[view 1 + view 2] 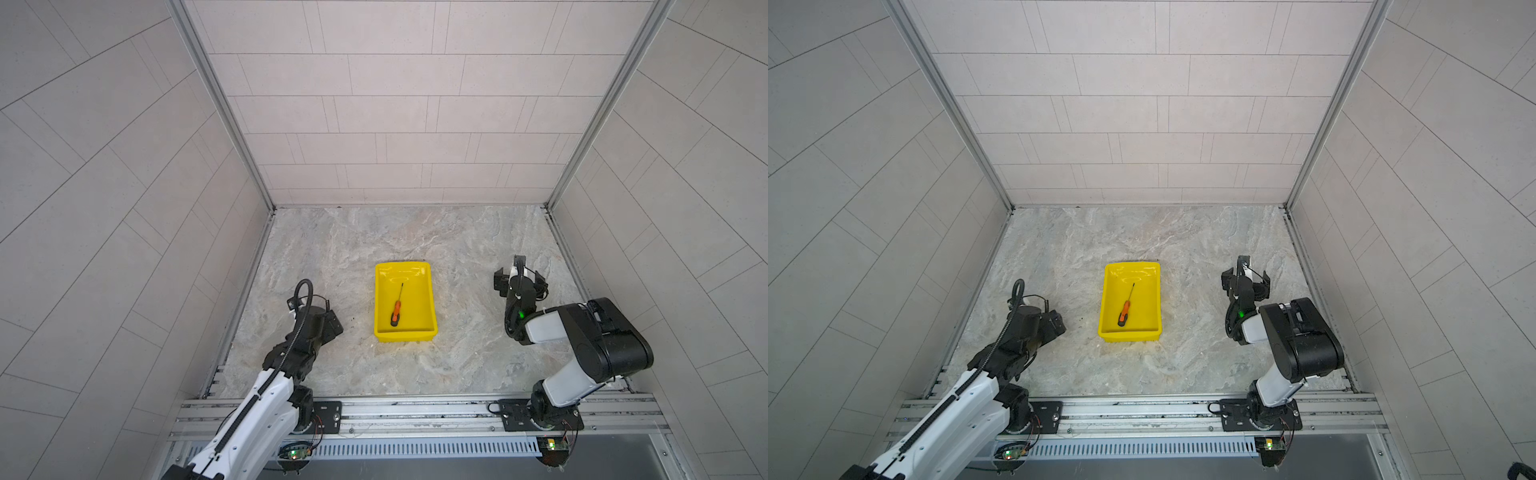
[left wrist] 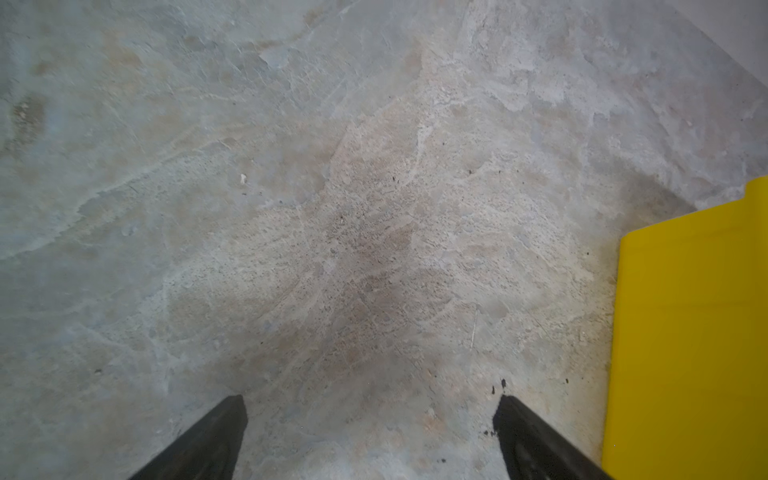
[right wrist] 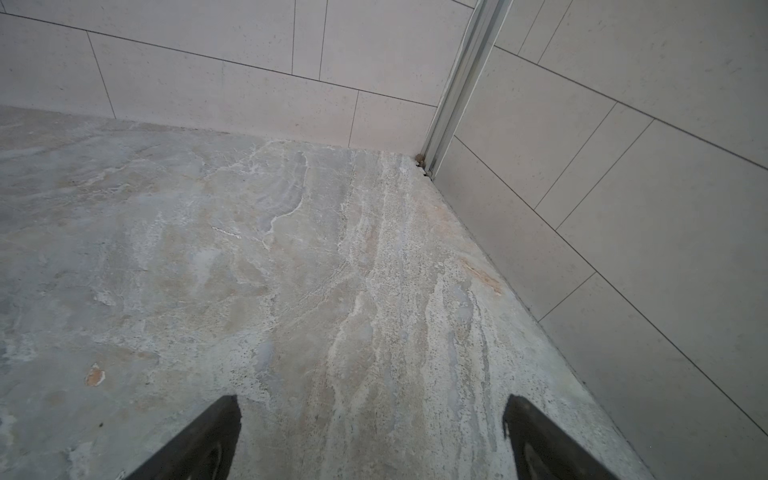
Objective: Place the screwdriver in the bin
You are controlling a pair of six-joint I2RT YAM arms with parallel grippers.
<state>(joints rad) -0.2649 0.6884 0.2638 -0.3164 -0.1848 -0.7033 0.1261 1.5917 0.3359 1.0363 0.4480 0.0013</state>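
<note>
Both top views looked steeply down from above the rail, sharing the whole tabletop. Wrist cameras faced it closely; the left one shared the bin.

Yellow bin, orange-handled screwdriver

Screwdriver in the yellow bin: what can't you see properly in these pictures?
- the screwdriver: its tip is too small in both top views to tell its shape.
- the bin in the left wrist view: only an outer wall shows, cut off by the picture's edge.
- right wrist view: shows neither, just tabletop and tiled walls.
</note>
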